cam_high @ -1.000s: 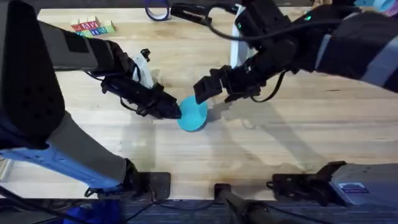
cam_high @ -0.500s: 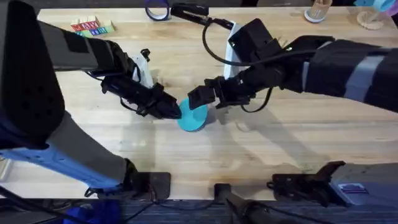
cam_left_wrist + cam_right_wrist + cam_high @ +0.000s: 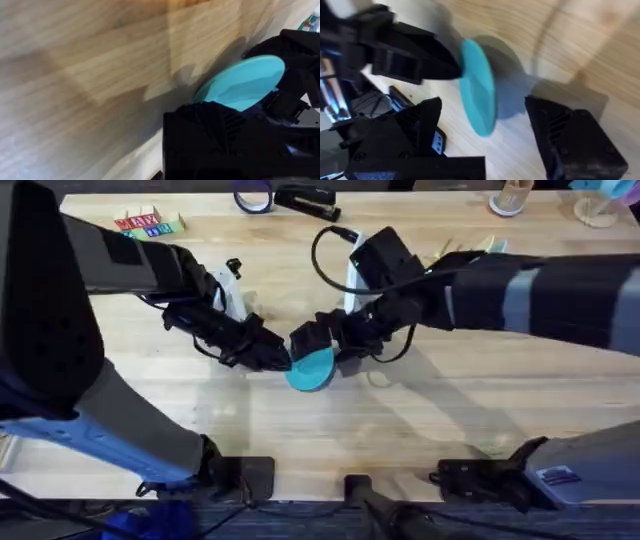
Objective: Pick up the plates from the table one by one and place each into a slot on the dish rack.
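Turquoise plate (image 3: 311, 369) mid-table (image 3: 420, 420) from overhead, pinched at its edge by left gripper (image 3: 283, 360); right gripper (image 3: 325, 345) spread wide just beside it. Tilted off the wood at left wrist (image 3: 240, 82). Edge-on between parted right fingers (image 3: 570, 137).

Pale plank tabletop (image 3: 480, 410); coloured blocks (image 3: 148, 223), tape roll (image 3: 253, 196) along far edge.
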`<state>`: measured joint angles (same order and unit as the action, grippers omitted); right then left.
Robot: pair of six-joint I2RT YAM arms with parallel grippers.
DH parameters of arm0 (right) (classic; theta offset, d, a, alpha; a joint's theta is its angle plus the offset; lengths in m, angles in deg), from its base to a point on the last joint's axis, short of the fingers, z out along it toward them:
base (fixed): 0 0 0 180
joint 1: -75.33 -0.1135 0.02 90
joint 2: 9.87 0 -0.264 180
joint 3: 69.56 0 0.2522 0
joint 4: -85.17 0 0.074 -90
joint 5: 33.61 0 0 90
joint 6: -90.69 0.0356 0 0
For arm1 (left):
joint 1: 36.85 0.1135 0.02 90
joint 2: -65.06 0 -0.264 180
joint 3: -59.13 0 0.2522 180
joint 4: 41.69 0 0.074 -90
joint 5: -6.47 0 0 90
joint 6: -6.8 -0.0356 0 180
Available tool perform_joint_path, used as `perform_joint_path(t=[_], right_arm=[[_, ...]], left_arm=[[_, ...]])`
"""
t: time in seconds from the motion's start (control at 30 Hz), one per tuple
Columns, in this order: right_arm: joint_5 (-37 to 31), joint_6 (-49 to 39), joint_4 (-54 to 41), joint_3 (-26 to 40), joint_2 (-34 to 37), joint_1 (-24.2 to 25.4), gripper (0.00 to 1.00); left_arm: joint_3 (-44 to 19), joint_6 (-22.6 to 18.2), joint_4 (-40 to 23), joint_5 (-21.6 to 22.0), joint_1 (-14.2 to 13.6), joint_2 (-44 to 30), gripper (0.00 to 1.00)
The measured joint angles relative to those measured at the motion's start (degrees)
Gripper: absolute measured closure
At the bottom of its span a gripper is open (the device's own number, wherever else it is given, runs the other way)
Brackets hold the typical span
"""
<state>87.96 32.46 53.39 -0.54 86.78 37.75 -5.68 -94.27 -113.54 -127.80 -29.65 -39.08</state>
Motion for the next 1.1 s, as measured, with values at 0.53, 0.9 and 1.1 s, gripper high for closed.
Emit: perform_joint_path(t=[0.53,0.9,1.1], right_arm=[[2.39,0.26,0.85,0.00,0.95,-0.28,0.239],[2.32,0.47,0.80,0.00,1.08,-0.28,0.615],[2.17,0.78,1.12,-0.04,1.08,-0.17,0.892]], left_arm=[[0.00,0.00,0.02,0.02,0.00,0.00,0.958],[0.00,0.00,0.02,0.02,0.00,0.00,0.958],[0.00,0.02,-0.34,0.02,0.13,0.00,0.959]])
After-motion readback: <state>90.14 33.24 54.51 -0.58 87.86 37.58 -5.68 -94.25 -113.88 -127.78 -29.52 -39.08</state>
